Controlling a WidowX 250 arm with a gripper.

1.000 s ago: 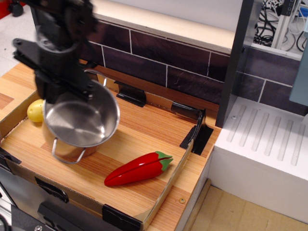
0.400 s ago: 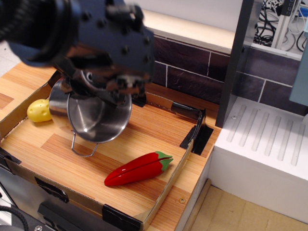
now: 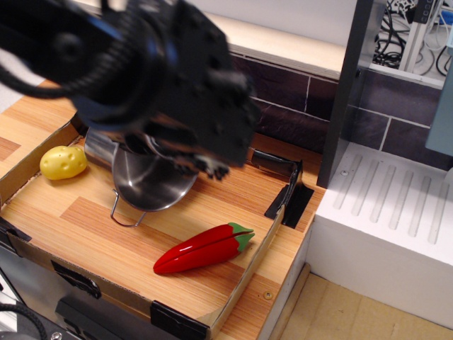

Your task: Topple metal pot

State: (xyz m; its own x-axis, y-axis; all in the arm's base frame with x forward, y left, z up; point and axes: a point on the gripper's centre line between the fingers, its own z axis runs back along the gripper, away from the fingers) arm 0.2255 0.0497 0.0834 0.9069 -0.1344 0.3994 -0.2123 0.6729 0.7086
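Silver metal pot, red pepper, yellow potato

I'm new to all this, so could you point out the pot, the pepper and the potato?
pot (image 3: 152, 185): the only camera view, on its shiny inner wall.
pepper (image 3: 198, 250): same view, on the red body.
potato (image 3: 63, 162): same view, on its yellow middle.

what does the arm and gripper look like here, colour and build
The arm is dark blue and black, and bulky, with rounded housing segments and a black cable looping along its upper part. The gripper end is black too, motion-blurred, with small pale spots like screw heads. No markings are legible.
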